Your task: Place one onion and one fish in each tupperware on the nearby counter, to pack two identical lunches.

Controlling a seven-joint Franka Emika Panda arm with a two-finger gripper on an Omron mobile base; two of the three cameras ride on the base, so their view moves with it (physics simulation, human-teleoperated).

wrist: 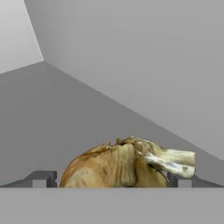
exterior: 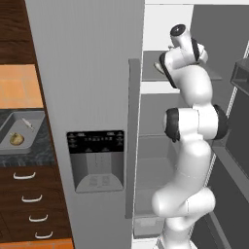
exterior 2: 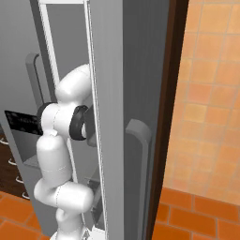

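**A:** Looking along the hand, what sits at the gripper (wrist: 109, 181)?

**B:** An onion (wrist: 118, 164), papery tan-brown skin with darker streaks and a pale dried stalk sticking out to one side. It lies on a plain grey shelf, between the two dark fingertips (wrist: 40, 178). The jaws stand spread wide, one tip on each side of the onion; I cannot tell whether they touch it.

**A:** And relative to the fridge (exterior: 92, 97)?

**B:** The arm (exterior: 189, 146) reaches into the open fridge, past the closed grey door with the dispenser panel (exterior: 96, 160), up to an upper shelf.

**A:** Where is the tupperware?

**B:** One grey tray (exterior: 19, 132) rests on the counter (exterior: 46, 146), left of the fridge. It is shallow, with sloped walls and a flat rim. Inside lie a second onion (exterior: 16, 139), yellowish brown, near the front, and a pale slender fish (exterior: 27, 123) behind it, apart from the onion.

**A:** Any writing?

**B:** The dispenser panel has small pale marks along its dark top strip, too small to read.

**A:** Below the counter?

**B:** Dark brown drawers (exterior: 31, 204) with curved silver handles, left of the fridge.
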